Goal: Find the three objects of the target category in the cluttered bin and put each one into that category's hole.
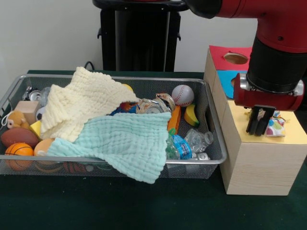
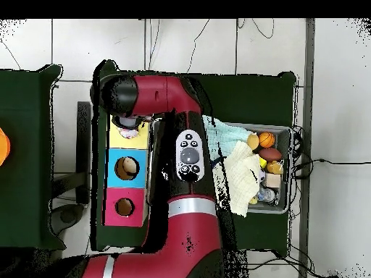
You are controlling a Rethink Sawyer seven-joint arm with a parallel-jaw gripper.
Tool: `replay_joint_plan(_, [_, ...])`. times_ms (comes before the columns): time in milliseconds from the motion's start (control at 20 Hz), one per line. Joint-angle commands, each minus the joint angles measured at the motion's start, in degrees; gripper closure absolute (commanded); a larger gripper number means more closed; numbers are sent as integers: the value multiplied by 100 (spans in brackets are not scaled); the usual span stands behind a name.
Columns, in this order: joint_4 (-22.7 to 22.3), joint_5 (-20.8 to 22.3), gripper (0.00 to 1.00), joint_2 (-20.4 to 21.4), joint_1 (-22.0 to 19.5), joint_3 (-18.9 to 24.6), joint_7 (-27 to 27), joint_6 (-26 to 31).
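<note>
Desk [image 1: 120, 206]: dark green felt-like cover, carrying a basket and a row of boxes.

Basket [image 1: 96, 160]: shallow rectangle of silver wire mesh with a metal rim, heaped full. At its near edge a mint-green waffle cloth [image 1: 127, 141] spills over the rim; behind it lies a cream waffle cloth [image 1: 81, 103], thick and crumpled. Nearby, a small basketball [image 1: 18, 149], a brown football [image 1: 18, 136], a crushed clear bottle [image 1: 199, 140] with a blue label. Further back, a baseball [image 1: 183, 95], a yellow crescent-shaped piece [image 1: 191, 115], metal cans [image 1: 156, 104]. No dotted cloth shows in the basket; any others would lie hidden under the two waffle cloths.

Yellow-topped box [image 1: 261, 158]: pale wood, nearest of the three. Its hole is not visible in the front view, being behind the tool; in the overhead view the arm's end covers that spot.

Dotted cloth [image 1: 276, 125]: small, soft, white with coloured dots, resting on the yellow top just beside the tool, not yet seen to drop in.

Tool [image 1: 259, 120]: black fingers close together, hanging just above the yellow top; whether they pinch the cloth cannot be told.

Blue-topped box [image 1: 224, 76] and red-topped box [image 1: 223, 53]: further back, each with a round hole.

Progress, as judged: one piece is at the yellow box, mid-delivery; how many went in already cannot be told.
</note>
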State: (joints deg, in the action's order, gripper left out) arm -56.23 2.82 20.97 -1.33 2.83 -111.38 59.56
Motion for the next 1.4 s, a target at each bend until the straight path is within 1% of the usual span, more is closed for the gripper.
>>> replay_joint_plan(50, [-1042, 64, 100, 170, -5, 517, 274, -279])
replay_joint_plan(300, [-1223, 58, 100, 242, 18, 532, 192, -431])
replay_joint_plan(850, [-1059, 32, 100, 47, 105, 575, 49, -532])
replay_joint_plan(1000, [-965, 23, 100, -60, 170, 579, -65, -598])
replay_joint_plan(1100, [-961, 15, 100, -59, 204, 569, -118, -591])
replay_joint_plan(1300, [-986, 9, 100, -43, 219, 559, -112, -576])
replay_joint_plan(1400, [-939, 32, 100, -100, 206, 555, -78, -597])
